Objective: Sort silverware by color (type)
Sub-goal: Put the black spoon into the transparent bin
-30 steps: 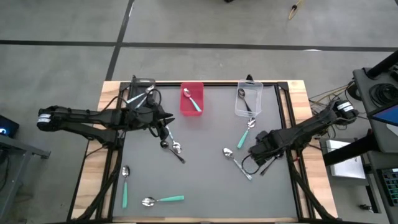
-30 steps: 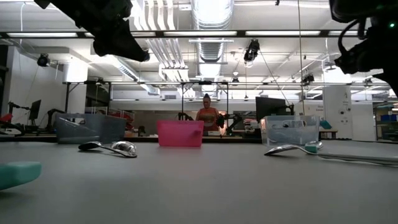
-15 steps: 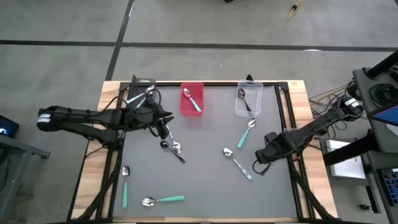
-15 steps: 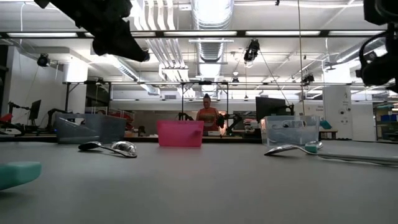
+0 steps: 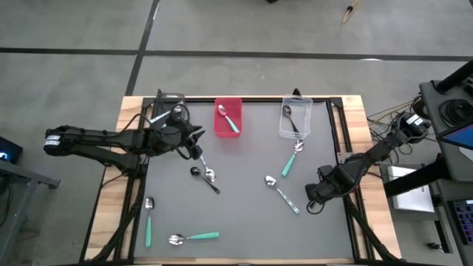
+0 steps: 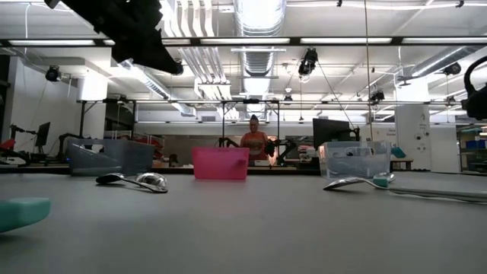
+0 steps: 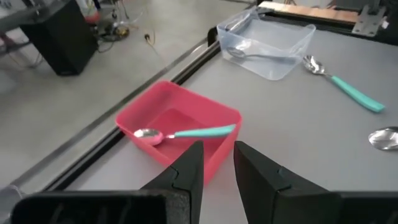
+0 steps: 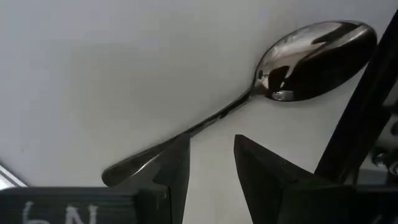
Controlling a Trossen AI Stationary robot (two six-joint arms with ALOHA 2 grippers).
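Right gripper (image 8: 211, 140) is being held low over the right edge of the grey worktop (image 5: 244, 222), beside the black frame rail. Its jaws are being kept slightly parted, with nothing seen between them.

An all-black glossy spoon (image 8: 261, 81) is lying flat on the worktop just past those jaws. Its long axis is running diagonally away from the gripper, with the bowl at the far end by the rail and the handle end close to one fingertip. Contact cannot be told.

Left gripper (image 7: 217, 147) is being held above the worktop's back left, facing the pink rectangular bin (image 5: 238, 131). Its jaws are narrowly parted and empty.

Other spoons, high view:
- Teal-handled silver spoon (image 5: 228, 119) is lying in the pink bin, bowl toward the back edge.
- Second black spoon (image 5: 290, 121) is lying in the clear rectangular bin (image 5: 284, 133).
- Teal-handled spoon (image 5: 291, 159) is lying just in front of the clear bin, with its bowl toward the bin and its handle angled to the front left.
- Pale-handled silver spoon (image 5: 282, 194) is lying at centre right, with its bowl at back left and its handle at front right.
- A third black spoon (image 5: 206, 181) and a silver spoon (image 5: 210, 175) are lying crossed or touching in front of the left gripper.
- Upright teal spoon (image 5: 148, 222) is lying at front left, with its bowl toward the back and its axis front to back.
- Sideways teal spoon (image 5: 194, 237) is lying near the front edge, with its bowl to the left and its axis left to right.
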